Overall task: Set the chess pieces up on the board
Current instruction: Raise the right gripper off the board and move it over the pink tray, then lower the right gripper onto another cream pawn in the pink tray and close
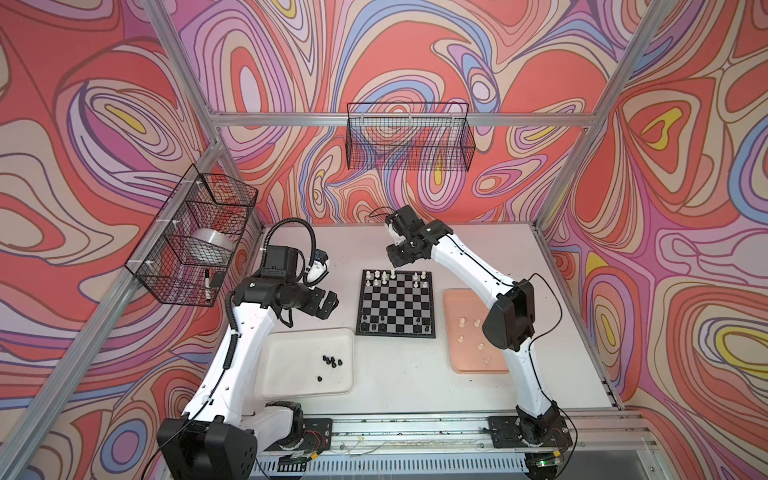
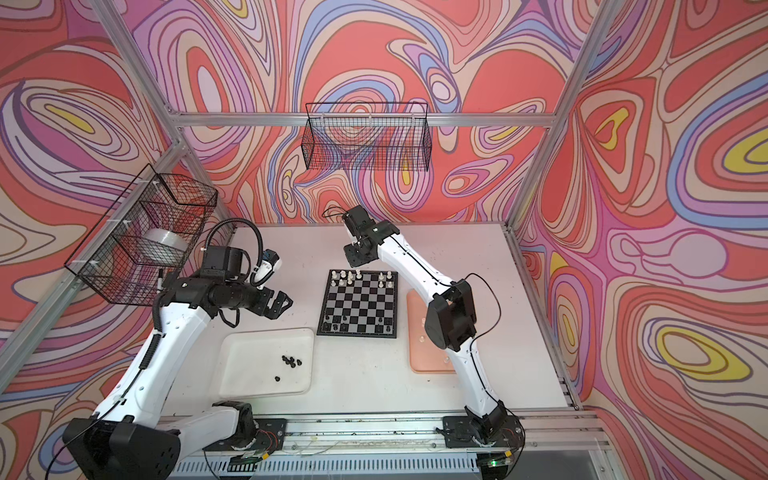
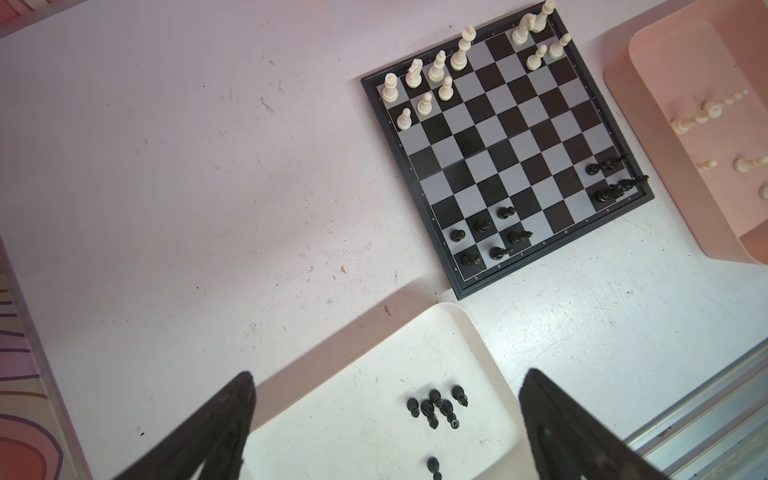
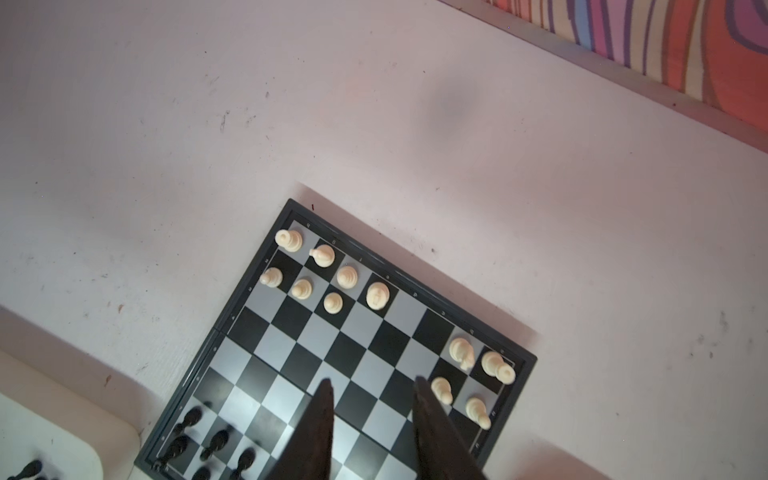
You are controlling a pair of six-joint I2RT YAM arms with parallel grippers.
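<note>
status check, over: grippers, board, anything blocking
Left gripper open, empty, by the white tray. Right gripper open, empty, over the board. Board partly set; black pieces waiting in white tray, cream pieces in pink tray. Nothing blocking.

White tray (image 1: pixel 291 357) and pink tray (image 1: pixel 461 303) lie on table (image 1: pixel 395 374).
</note>
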